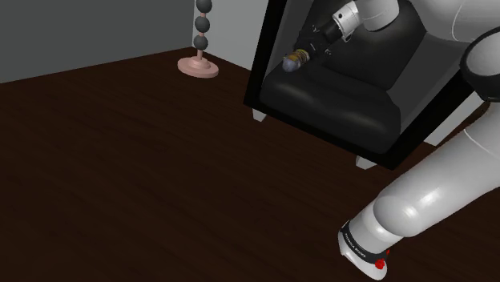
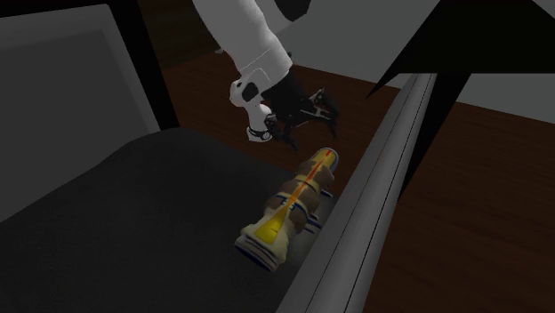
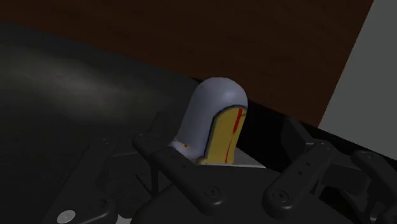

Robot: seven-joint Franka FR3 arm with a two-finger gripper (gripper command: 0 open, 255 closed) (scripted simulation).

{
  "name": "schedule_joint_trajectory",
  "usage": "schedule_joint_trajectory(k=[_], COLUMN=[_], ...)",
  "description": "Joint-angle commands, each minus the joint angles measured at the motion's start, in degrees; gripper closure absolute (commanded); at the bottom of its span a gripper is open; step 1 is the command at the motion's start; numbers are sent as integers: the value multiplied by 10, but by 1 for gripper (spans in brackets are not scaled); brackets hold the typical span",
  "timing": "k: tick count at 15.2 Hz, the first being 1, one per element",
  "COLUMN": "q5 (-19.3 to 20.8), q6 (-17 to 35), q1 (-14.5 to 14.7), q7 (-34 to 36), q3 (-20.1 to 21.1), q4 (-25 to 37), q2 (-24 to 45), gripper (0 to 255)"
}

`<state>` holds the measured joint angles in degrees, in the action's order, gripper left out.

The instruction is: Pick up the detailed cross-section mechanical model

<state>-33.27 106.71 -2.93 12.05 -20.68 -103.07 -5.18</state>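
The cross-section model (image 2: pixel 289 204) is a long, ribbed cylinder with a grey shell and a yellow cut face with a red line. It lies on the seat of a black armchair (image 2: pixel 151 213), close along the chair's side panel. My black gripper (image 2: pixel 309 114) hovers just above the model's far end. In the shoulder view the model (image 1: pixel 295 58) lies at the left side of the seat, with the gripper (image 1: pixel 318 38) right behind it. In the wrist view the model's rounded grey end (image 3: pixel 213 121) rises between my spread fingers (image 3: pixel 162 156), which stand open and do not clasp it.
The armchair's side panel (image 2: pixel 374 178) runs right beside the model and its back (image 1: pixel 276 32) rises behind it. A pink-based floor lamp with dark balls (image 1: pixel 200 48) stands on the dark wood floor (image 1: pixel 120 160). My stand's base (image 1: pixel 364 252) is at the shoulder view's lower right.
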Motion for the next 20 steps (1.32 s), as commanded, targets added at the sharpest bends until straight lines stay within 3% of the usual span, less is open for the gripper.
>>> schedule_joint_trajectory(k=[1,5,14,15,20], q5=[-41,-120,-131,-131,-131], q6=[-2,-17,25,24,24], q1=[-9,-35,-32,-33,-32], q7=[-2,4,-31,-31,-30], q3=[-16,-39,-35,-35,-35], q4=[32,103,49,51,51], q2=[36,108,108,108,108], gripper=[0,0,0,255,255])
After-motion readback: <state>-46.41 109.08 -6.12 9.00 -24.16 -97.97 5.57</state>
